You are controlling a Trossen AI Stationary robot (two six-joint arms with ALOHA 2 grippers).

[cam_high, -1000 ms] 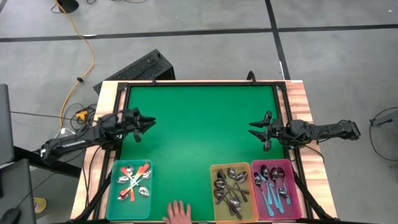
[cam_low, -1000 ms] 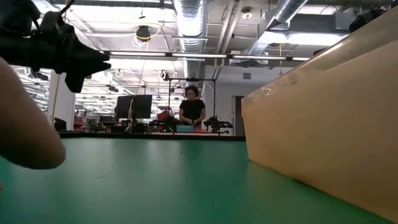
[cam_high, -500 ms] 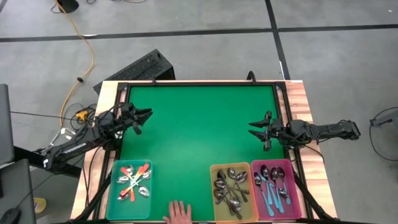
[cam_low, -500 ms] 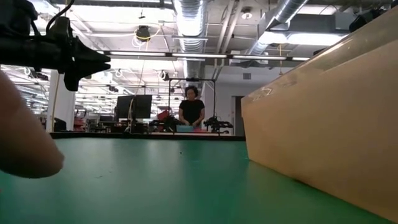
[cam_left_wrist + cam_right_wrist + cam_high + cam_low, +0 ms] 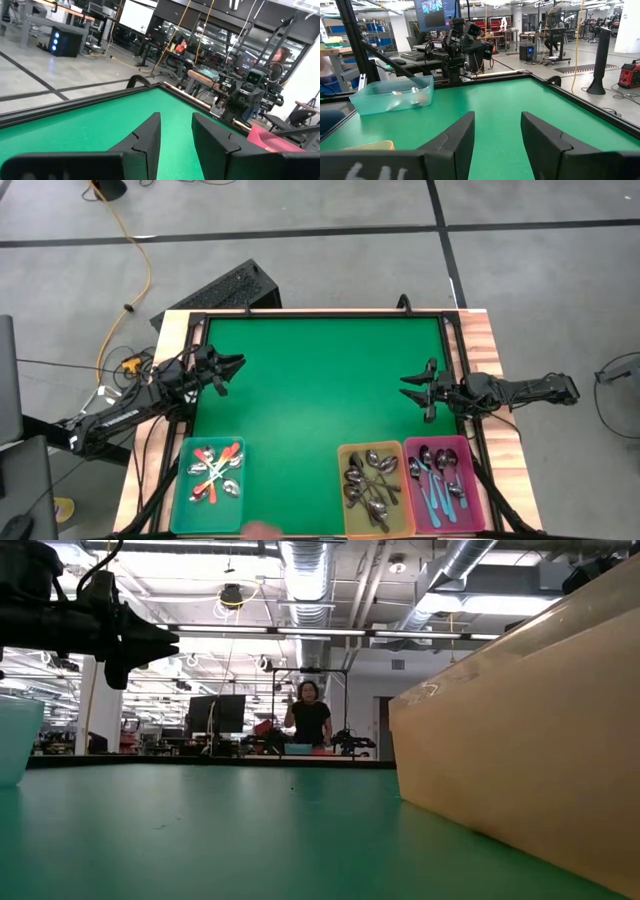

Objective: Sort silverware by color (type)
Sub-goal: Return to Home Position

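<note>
Green matting covers the counter (image 5: 320,390), framed by a black rail with pale wood strips at either side; grey floor lies all around. Three bins stand along the near edge. The teal bin (image 5: 181,480) holds the orange-handled spoons (image 5: 215,472). The yellow bin (image 5: 343,480) holds the dark spoons (image 5: 368,485). Just beside it, the pink bin (image 5: 478,480) holds the blue-handled spoons (image 5: 438,480). The left hand (image 5: 235,365) hangs at the left edge and the right hand (image 5: 405,386) at the right edge, both empty with fingers apart, facing each other across wide bare mat. The low view shows the workshop behind, where a person (image 5: 310,718) stands at a far bench; the yellow bin's wall fills that view's right side.
</note>
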